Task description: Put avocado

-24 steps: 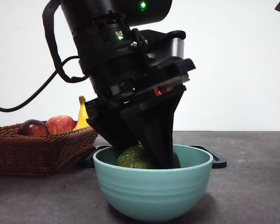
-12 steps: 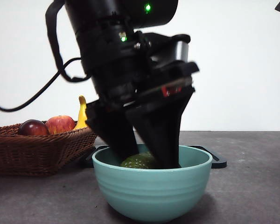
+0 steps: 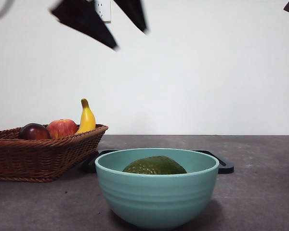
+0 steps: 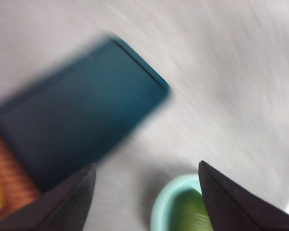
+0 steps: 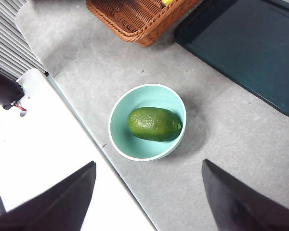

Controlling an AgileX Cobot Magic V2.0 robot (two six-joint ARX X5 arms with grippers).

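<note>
From the front, the avocado lies in the bowl, its job done. The left gripper hangs high above, jaws apart. The right wrist view shows the right gripper, jaws apart, waiting.

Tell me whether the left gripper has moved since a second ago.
Yes. The left gripper has risen from inside the mint-green ceramic bowl to the frame's top, fingers open, leaving the dark green oval avocado inside.

One avocado is lying in one teal bowl. One wicker basket is holding one apple, one dark plum and one banana. One dark tray is sitting behind.
</note>
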